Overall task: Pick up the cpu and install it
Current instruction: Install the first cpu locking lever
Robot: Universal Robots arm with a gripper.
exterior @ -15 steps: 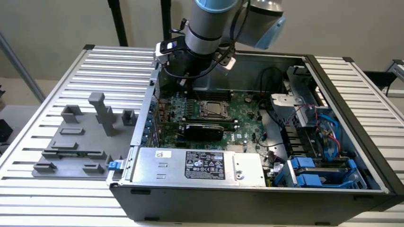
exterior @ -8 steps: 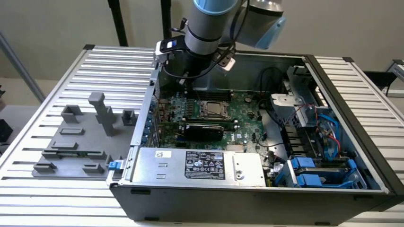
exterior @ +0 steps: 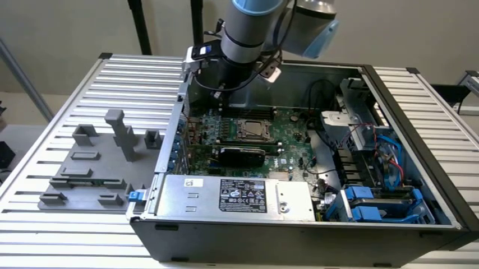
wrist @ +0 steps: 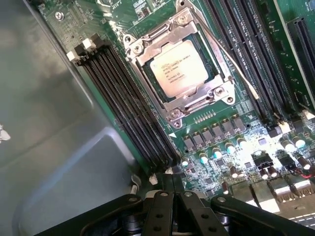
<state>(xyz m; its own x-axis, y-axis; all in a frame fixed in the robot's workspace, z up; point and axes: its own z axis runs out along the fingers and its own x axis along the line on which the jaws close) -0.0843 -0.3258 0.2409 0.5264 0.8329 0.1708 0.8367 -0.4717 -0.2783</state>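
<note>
Slatted desk [exterior: 67, 95] carries an open PC case [exterior: 299, 235], with a grey fixture plate [exterior: 82, 174] to the exterior view's left. The arm hangs over the motherboard [exterior: 288, 120] inside the case. The cpu [wrist: 178, 69] lies flat in the socket frame [wrist: 216, 93], silver top up and square to the frame. Can't tell whether the lever [wrist: 226, 59] is latched. Tool [wrist: 172, 189] is closed and empty, above the board beside the memory slots [wrist: 123, 98], apart from the chip. Judgement: placement looks done. To do this well, keep the closed fingers off slots and capacitors, move vertically rather than sideways, and don't nudge the seated chip.
</note>
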